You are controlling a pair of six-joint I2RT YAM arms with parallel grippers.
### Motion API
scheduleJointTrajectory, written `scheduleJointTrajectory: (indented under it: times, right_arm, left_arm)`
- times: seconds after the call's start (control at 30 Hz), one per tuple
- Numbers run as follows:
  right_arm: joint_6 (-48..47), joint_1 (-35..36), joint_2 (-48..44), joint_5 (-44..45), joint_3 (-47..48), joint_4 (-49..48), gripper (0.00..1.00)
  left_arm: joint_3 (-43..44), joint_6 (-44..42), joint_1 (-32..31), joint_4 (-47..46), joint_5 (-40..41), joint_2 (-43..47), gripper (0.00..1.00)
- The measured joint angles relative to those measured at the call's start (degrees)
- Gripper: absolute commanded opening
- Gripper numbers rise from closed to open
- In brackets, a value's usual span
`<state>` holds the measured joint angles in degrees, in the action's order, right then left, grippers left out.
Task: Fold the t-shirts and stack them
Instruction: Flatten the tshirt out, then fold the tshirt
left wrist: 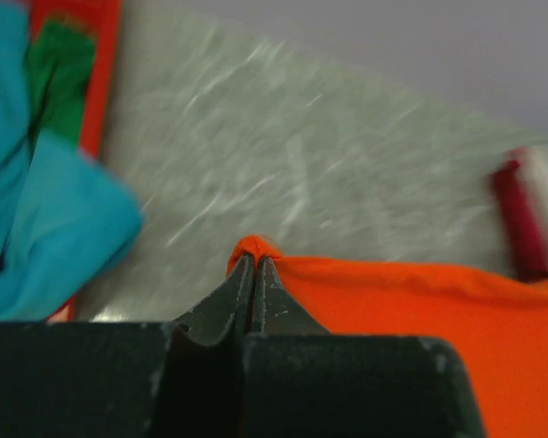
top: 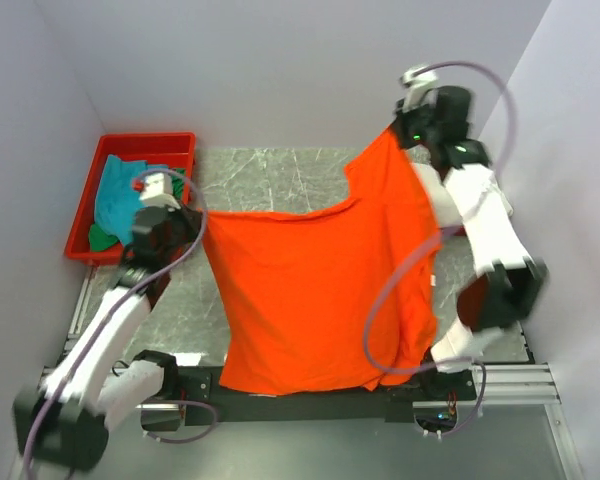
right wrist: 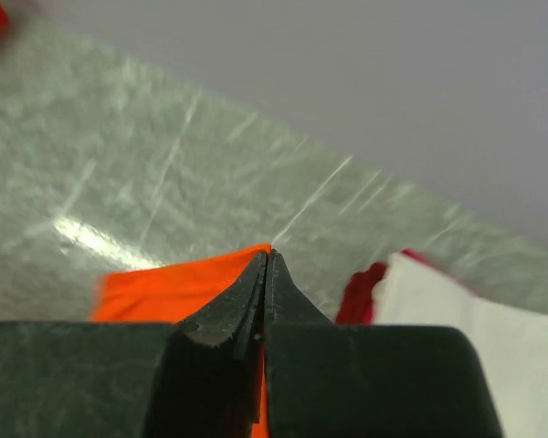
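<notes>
Evidently the left fingers (left wrist: 233,297) and right fingers (right wrist: 237,297) are each pinching shut on an edge of the orange t-shirt (top: 320,290), which is draping unfolded over the worktop (top: 270,170), its long axis running far-to-near and its held edge slanting toward the far right. Folding is barely starting, I judge, with the teal t-shirt (top: 115,195) and green t-shirt (left wrist: 59,87) waiting crumpled in the red tray (top: 145,140).

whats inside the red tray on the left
A teal t-shirt and a green t-shirt lie bunched in the red tray. Anything beneath them is covered, and the left arm hides the tray's near right part.
</notes>
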<state>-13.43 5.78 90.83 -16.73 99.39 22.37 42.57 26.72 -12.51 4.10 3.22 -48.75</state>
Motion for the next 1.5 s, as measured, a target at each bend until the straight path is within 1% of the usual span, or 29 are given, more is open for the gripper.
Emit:
scheduleJointTrajectory:
  times: [0.07,0.1,0.13,0.2,0.27,0.33,0.4,0.5,0.67,0.83,1.1,1.23,1.5]
  right_arm:
    - [0.17,0.44,8.52,-1.33,0.90,-0.72,0.00]
    - [0.17,0.63,13.90,-1.86,2.23,-0.70,0.00]
    - [0.09,0.85,18.43,-2.03,4.13,-0.46,0.00]
    - [-0.07,1.53,28.33,-1.90,10.25,0.76,0.00]
    - [-0.15,2.25,36.15,-1.57,16.87,2.34,0.00]
    - [-0.11,2.95,41.35,-1.09,21.55,3.21,0.00]
    - [-0.11,3.63,43.71,-0.44,23.47,3.96,0.00]
    - [-0.11,4.39,43.91,0.50,24.15,4.24,0.00]
    - [-0.07,4.96,42.16,1.42,23.85,1.86,0.00]
    - [-0.02,4.94,38.42,1.68,23.32,0.63,0.00]
    - [-0.11,4.94,36.17,1.44,25.05,0.26,0.00]
    - [-0.15,4.90,33.73,0.55,20.70,-0.66,0.00]
    - [-0.76,4.55,24.09,-2.38,5.05,-2.45,0.00]
  left_arm:
    - [-2.67,1.33,0.31,-2.05,3.89,-8.26,0.00]
    - [-3.26,2.01,0.61,-2.80,5.97,-13.57,0.00]
    - [-3.26,2.47,0.83,-3.28,7.37,-16.92,0.00]
    - [-2.47,3.02,1.86,-5.14,10.32,-26.32,0.00]
    - [-0.24,2.97,2.82,-5.84,12.63,-33.92,0.00]
    - [1.79,2.91,3.67,-6.84,14.53,-39.39,0.00]
    - [2.89,2.86,4.20,-7.45,15.72,-41.35,0.00]
    - [4.46,2.36,4.42,-8.20,17.31,-41.86,0.00]
    - [7.56,0.28,4.42,-9.03,18.69,-41.62,0.00]
    - [9.97,-2.32,4.42,-9.40,18.56,-40.70,0.00]
    - [15.13,-5.09,4.42,-9.07,17.51,-41.09,0.00]
    - [15.67,-6.05,4.46,-8.94,16.94,-41.81,0.01]
    - [16.59,-6.34,4.50,-7.63,16.00,-45.75,0.00]
